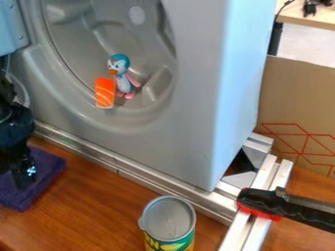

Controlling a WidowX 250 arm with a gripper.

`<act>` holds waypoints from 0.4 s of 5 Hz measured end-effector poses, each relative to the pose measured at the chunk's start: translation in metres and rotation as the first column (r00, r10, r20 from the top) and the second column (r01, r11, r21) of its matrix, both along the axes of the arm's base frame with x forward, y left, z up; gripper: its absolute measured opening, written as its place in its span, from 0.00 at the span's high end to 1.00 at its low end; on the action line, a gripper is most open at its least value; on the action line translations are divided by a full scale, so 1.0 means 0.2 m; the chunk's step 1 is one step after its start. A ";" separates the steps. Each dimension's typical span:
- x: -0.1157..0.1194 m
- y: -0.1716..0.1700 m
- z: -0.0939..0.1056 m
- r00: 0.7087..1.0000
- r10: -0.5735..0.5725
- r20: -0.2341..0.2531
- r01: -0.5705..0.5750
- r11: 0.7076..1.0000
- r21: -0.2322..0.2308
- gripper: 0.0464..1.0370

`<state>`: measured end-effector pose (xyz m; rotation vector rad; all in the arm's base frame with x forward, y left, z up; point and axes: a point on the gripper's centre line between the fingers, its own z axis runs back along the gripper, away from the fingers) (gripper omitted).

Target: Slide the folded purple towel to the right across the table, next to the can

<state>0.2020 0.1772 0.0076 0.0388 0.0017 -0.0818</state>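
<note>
The black gripper [23, 172] hangs at the left edge of the camera view, low over a folded purple cloth [48, 169] on the wooden surface. Whether it touches the cloth, I cannot tell. A blue and white penguin toy [122, 76] with an orange beak and pink feet stands inside the round recess of a grey washer-like unit [140, 128]. Beside its left side is an orange piece with white stripes [105, 92], like toy salmon. A closed can [169, 223], yellow and green lower down, stands at the bottom middle.
Metal rails [140, 172] run along the foot of the grey unit and meet more rails at the lower right. A black and red clamp [262, 203] lies across those. Behind stands a cardboard panel [298, 103] with red lines, and a light table [314, 18] is at the top right.
</note>
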 end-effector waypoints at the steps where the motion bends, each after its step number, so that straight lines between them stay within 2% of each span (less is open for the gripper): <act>1: 0.04 0.06 -0.06 0.999 0.032 -0.015 -0.032 0.999 0.009 0.04; 2: 0.08 0.10 -0.06 0.999 0.039 -0.012 -0.038 0.999 0.024 0.04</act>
